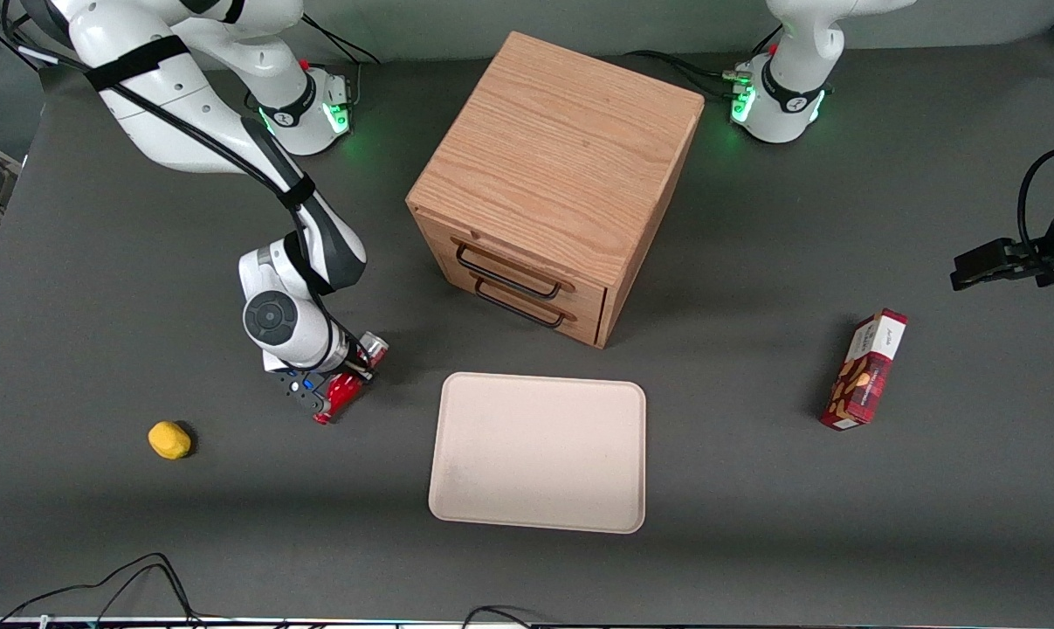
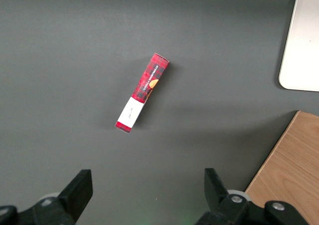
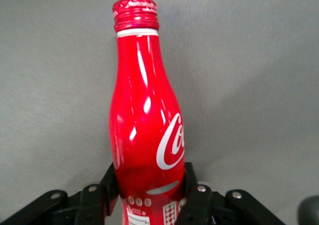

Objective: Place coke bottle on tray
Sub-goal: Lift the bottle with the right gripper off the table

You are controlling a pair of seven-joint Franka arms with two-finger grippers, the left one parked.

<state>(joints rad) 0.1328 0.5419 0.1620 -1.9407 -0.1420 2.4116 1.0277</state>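
The coke bottle (image 1: pixel 345 390) is red with white lettering and a red cap. It lies tilted low over the dark table, its silvery base (image 1: pixel 375 344) pointing toward the cabinet. My right gripper (image 1: pixel 334 384) is shut on it. In the right wrist view the black fingers (image 3: pixel 110 182) press on both sides of the bottle's lower body (image 3: pixel 144 130), with the gripper (image 3: pixel 149 182) around it and the cap pointing away from the wrist. The beige tray (image 1: pixel 540 450) lies flat beside the bottle, toward the parked arm's end, and holds nothing. Its corner shows in the left wrist view (image 2: pixel 304 41).
A wooden drawer cabinet (image 1: pixel 561 175) stands farther from the front camera than the tray. A red snack box (image 1: pixel 865 371) lies toward the parked arm's end and shows in the left wrist view (image 2: pixel 143 92). A small yellow object (image 1: pixel 169 439) lies near the gripper, at the working arm's end.
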